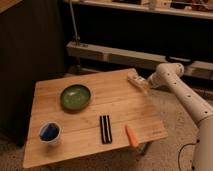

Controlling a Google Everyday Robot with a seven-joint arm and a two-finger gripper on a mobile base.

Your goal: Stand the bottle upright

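The whitish bottle [134, 78] is raised over the far right edge of the wooden table [120, 107]. My gripper [142, 81] is at the end of the white arm, which reaches in from the right. It is right at the bottle, a little above the table.
A green bowl [76, 96] sits left of the table's middle. A blue cup [50, 133] stands at the front left. A black striped block [105, 128] and an orange carrot piece [131, 135] lie near the front edge. A metal rail [115, 54] runs behind the table.
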